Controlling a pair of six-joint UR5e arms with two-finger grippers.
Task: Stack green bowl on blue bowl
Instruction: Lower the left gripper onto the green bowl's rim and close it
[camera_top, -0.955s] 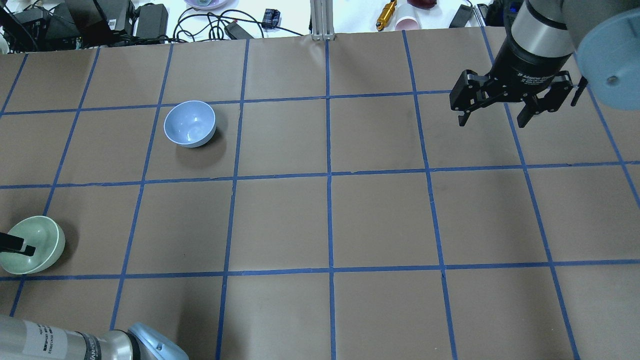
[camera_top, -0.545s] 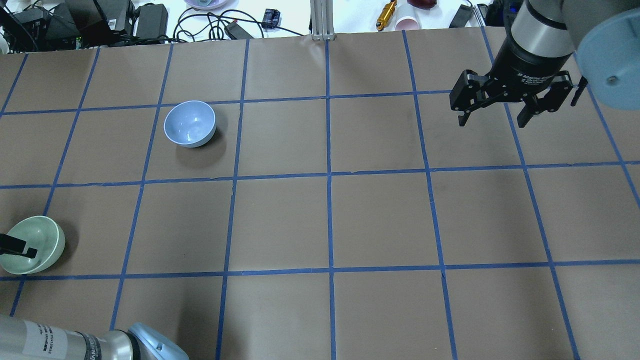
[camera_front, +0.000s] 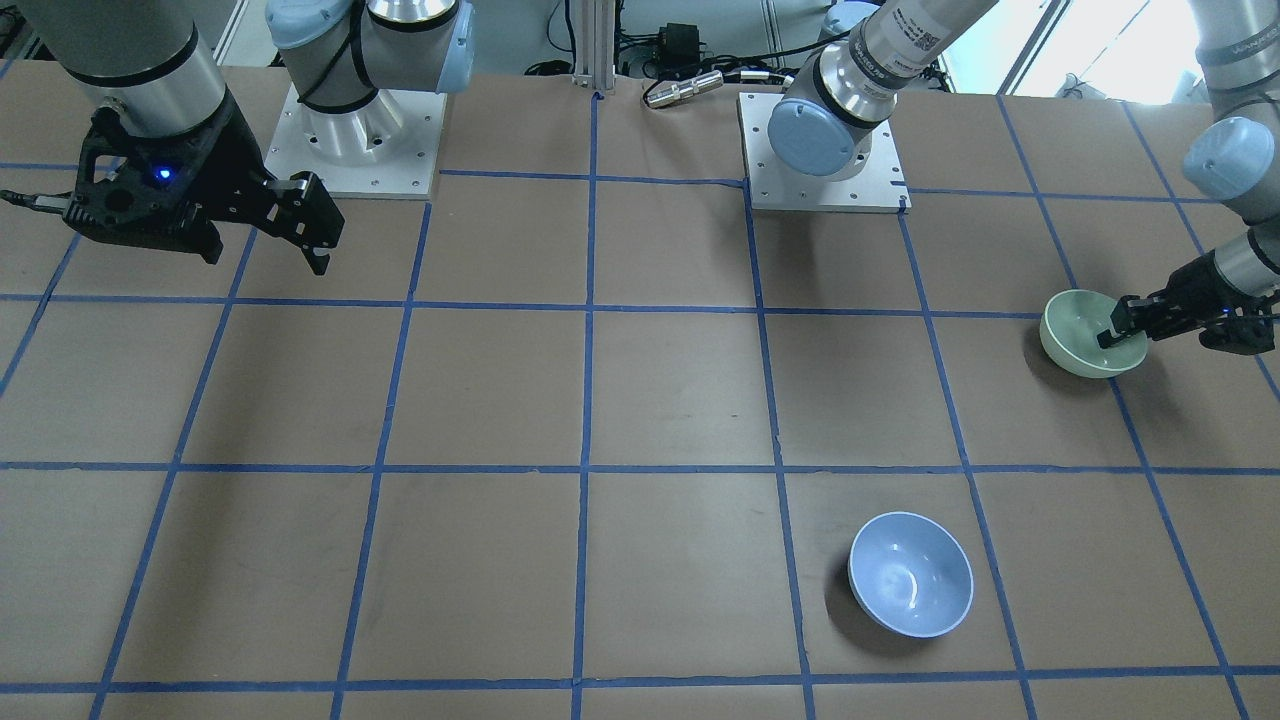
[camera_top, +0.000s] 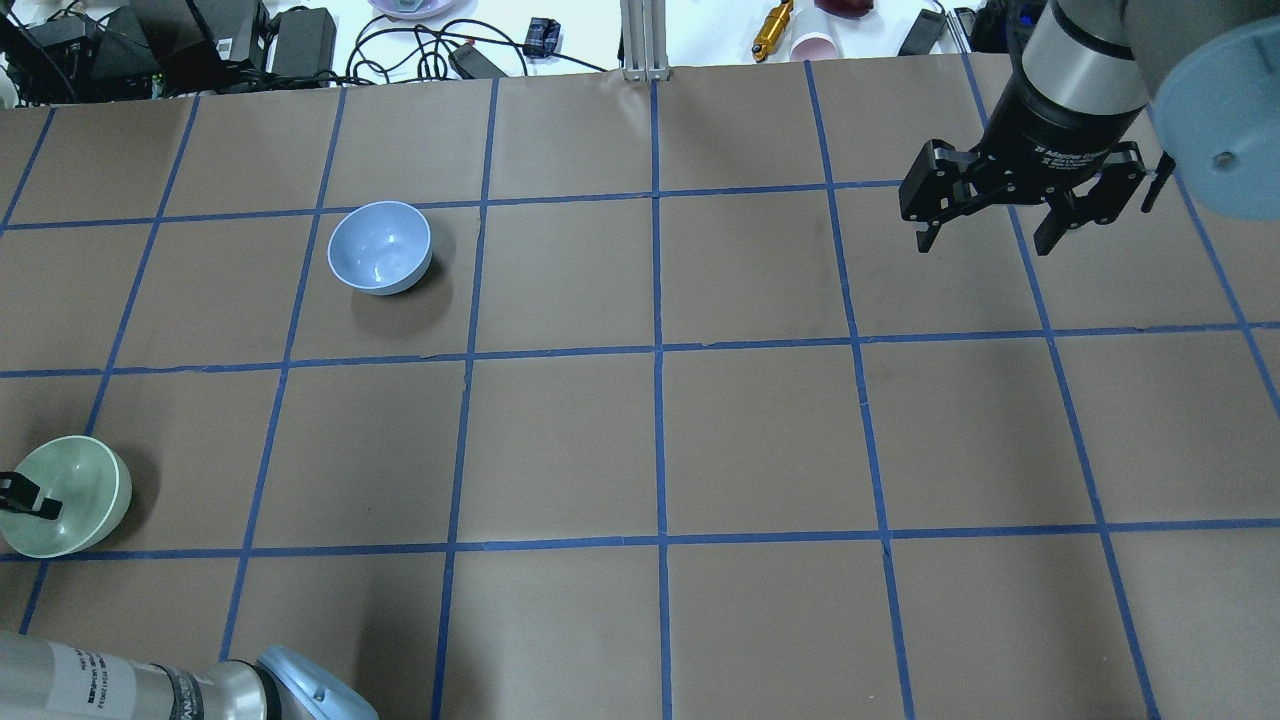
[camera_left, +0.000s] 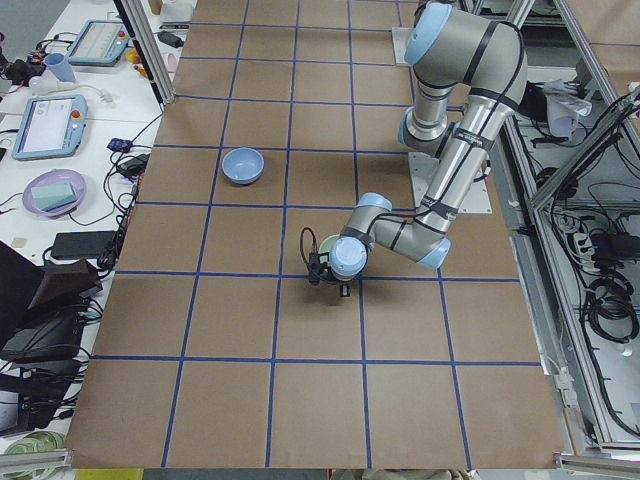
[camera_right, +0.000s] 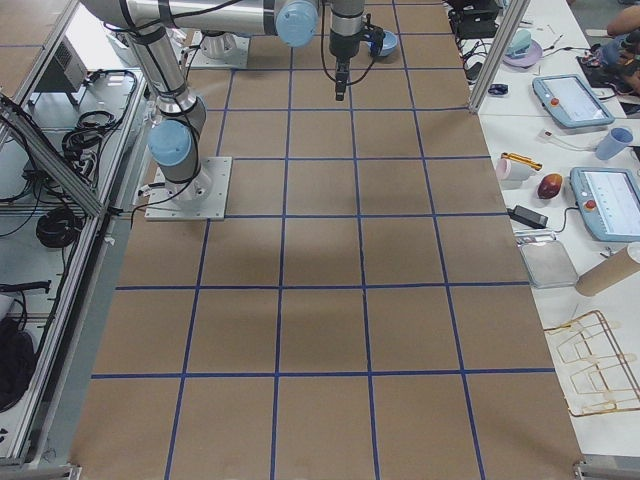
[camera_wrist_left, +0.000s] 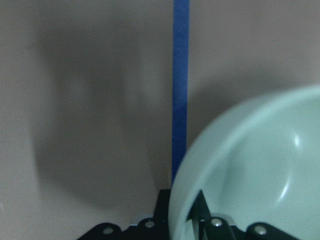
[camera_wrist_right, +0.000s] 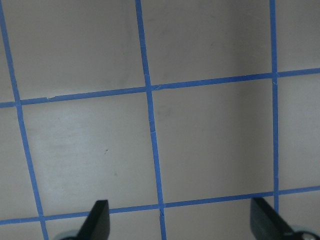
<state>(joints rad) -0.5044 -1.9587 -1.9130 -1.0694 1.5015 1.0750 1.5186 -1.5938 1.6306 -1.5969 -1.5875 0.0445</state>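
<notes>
"Adaptive" reads in white on the right tool (camera_top: 985, 240), whose fingers hang spread above the tabletop (camera_top: 760, 440). Since a second ago the pale, glossy green bowl (camera_top: 90, 480) has shifted slightly. It sits at the near left edge, its wall pinched by the left tool (camera_front: 1118, 335). The blue bowl (camera_top: 380, 247) has stayed put, well apart.
</notes>
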